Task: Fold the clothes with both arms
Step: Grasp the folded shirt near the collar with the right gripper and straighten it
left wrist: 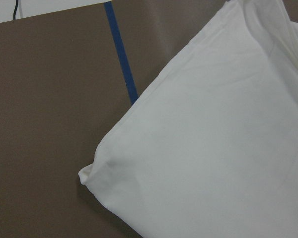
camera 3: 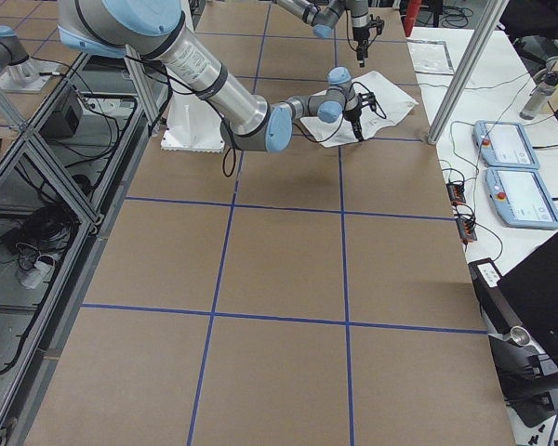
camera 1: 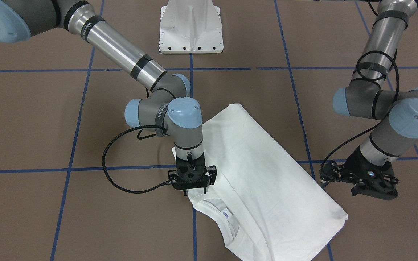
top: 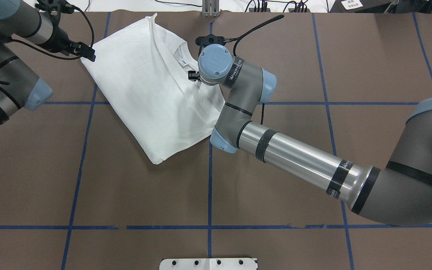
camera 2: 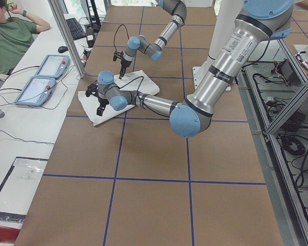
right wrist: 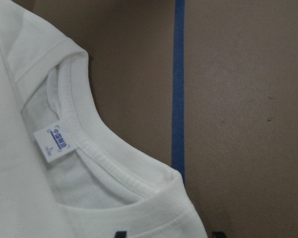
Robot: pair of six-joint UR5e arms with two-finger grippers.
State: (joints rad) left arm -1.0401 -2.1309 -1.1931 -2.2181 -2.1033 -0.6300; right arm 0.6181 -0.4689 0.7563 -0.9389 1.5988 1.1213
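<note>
The white T-shirt [camera 1: 259, 170] lies folded and skewed near the table's far edge, also in the overhead view [top: 152, 93]. No black text shows. Its ribbed collar [right wrist: 104, 153] and neck label [right wrist: 52, 144] face up. My right gripper [camera 1: 191, 189] points down at a tilt at the shoulder edge beside the collar. Its fingertips [right wrist: 120, 234] stand apart on either side of the shoulder hem, so it is open. My left gripper [top: 88, 56] hovers tilted just off the shirt's folded corner [left wrist: 89, 173], apart from it. I cannot tell whether it is open or shut.
The white pedestal base [camera 1: 191, 32] stands at the robot's side of the brown table. Blue tape lines [top: 209, 180] grid the surface. The table's far edge [top: 313, 12] runs close behind the shirt. An operator [camera 2: 10, 36] and control tablets [camera 2: 46, 77] are beyond it.
</note>
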